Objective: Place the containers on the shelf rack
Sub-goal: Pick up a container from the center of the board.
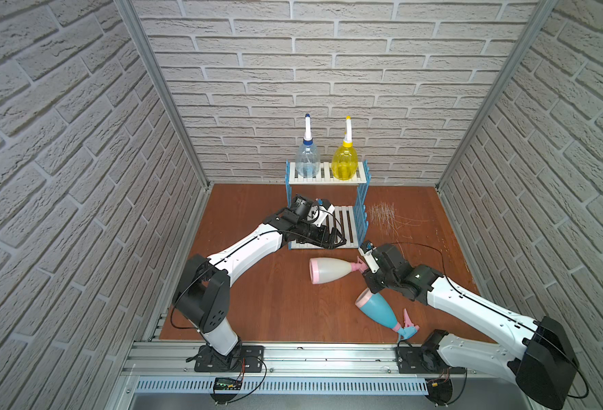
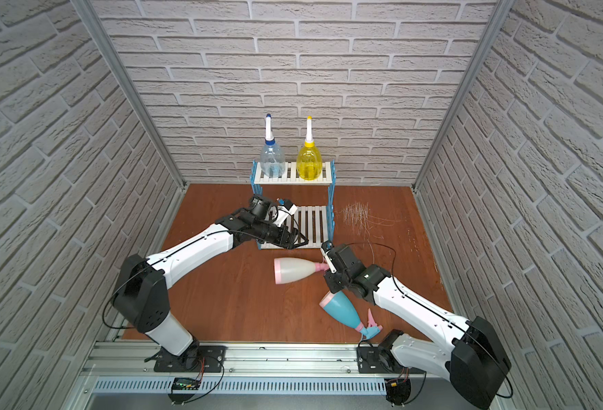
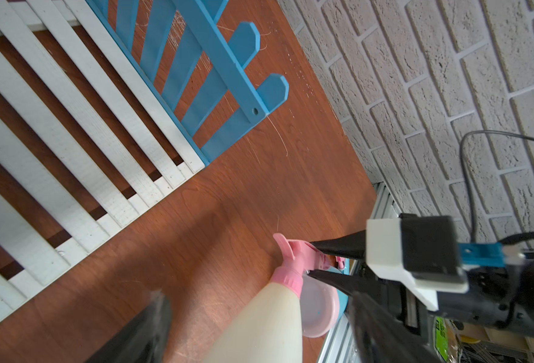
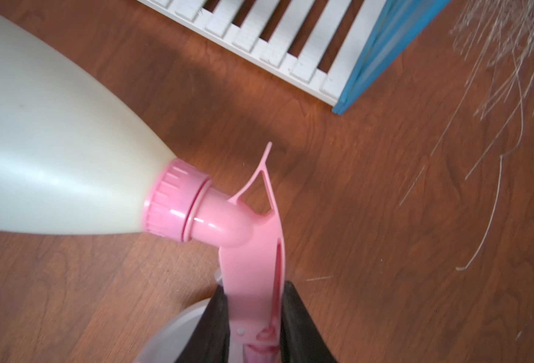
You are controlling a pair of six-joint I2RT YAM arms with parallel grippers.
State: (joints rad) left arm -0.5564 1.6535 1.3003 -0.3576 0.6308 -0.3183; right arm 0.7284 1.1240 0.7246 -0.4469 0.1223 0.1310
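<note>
1. The right fingers (image 4: 215, 323) are clenched on the pink trigger (image 4: 253, 251) of the cream bottle (image 1: 328, 271), which lies sideways on or just above the desk (image 1: 257, 301), mid-frame in both top views.
2. Its long axis runs left-right, base away from those fingers.
3. The left fingers (image 3: 143, 330), spread and empty, hover upper left of it, at the lower tier of the shelf rack (image 1: 362, 213).

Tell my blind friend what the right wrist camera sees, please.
The right gripper pinches the pink trigger of a cream-white bottle turned sideways over the brown table. Beyond it stands the shelf rack, with white slats and a blue side.
</note>
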